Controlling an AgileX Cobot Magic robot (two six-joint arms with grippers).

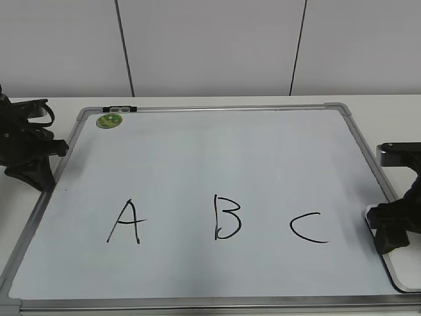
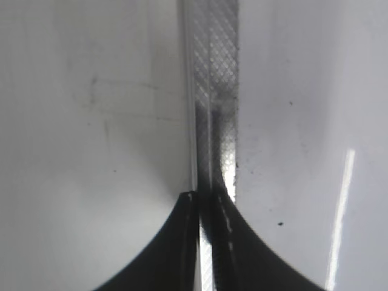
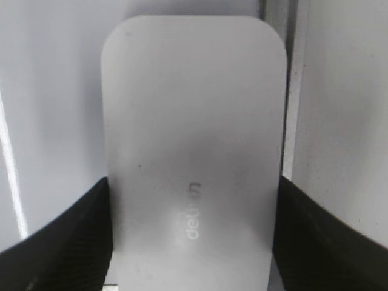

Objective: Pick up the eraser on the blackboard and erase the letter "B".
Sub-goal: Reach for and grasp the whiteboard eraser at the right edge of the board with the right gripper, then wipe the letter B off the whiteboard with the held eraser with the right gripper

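The blackboard (image 1: 217, 158) is a white dry-erase board lying flat, with black letters on it. The letter "B" (image 1: 227, 217) stands in the middle of the row, whole and unsmudged. The eraser (image 3: 194, 121), a white rounded block with grey lettering, lies at the board's right edge (image 1: 402, 270). My right gripper (image 3: 194, 242) has one finger against each long side of the eraser and shows low at the board's right edge in the exterior view (image 1: 393, 230). My left gripper (image 2: 203, 200) is shut and empty over the board's left frame (image 2: 215, 91), at the far left of the exterior view (image 1: 52, 151).
A black "A" (image 1: 125, 222) is left of the B and a black "C" (image 1: 309, 228) is right of it. A small round green magnet (image 1: 109, 120) sits at the board's far left corner, with a small black clip (image 1: 120, 108) on the frame behind it. A white wall stands behind the table.
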